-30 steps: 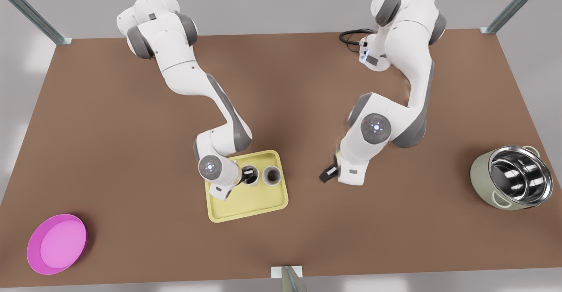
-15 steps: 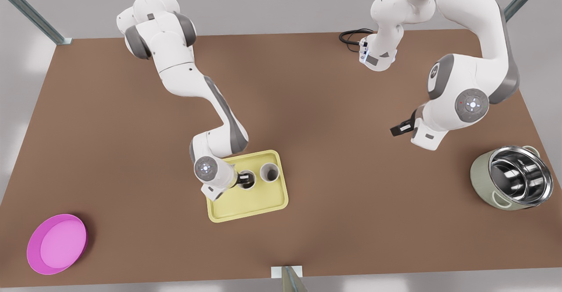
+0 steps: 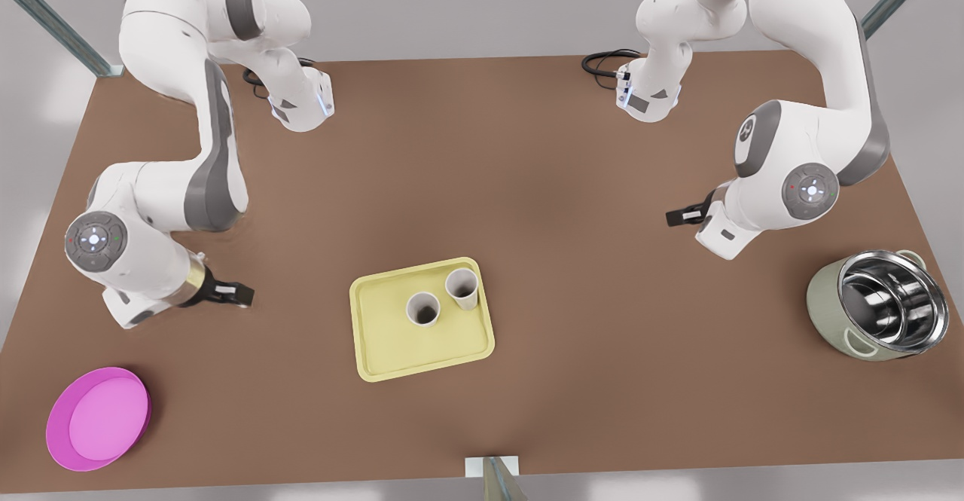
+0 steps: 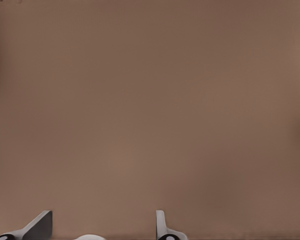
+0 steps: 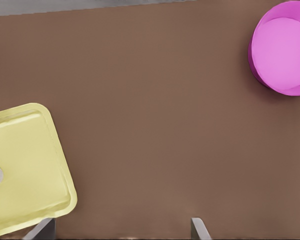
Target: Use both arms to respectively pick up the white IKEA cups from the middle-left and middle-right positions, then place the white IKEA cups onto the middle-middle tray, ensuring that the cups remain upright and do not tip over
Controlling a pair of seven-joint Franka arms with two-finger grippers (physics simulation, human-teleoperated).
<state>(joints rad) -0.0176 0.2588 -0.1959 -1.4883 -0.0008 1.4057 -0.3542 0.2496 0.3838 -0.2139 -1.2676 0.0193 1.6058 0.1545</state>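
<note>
Brown surface. Pale yellow tray at centre, holding two white cups close together, the front view's right one tilted, the other upright; the right wrist view cuts one to a sliver.

Right pincer, front view's left: open, empty, fingertips cropped.

Left pincer, opposite side: open, empty.

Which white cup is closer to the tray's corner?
The cup toward the front view's right; it is by a corner of the tray, the other cup nearer the middle.

Yellow tray, white cups
</note>
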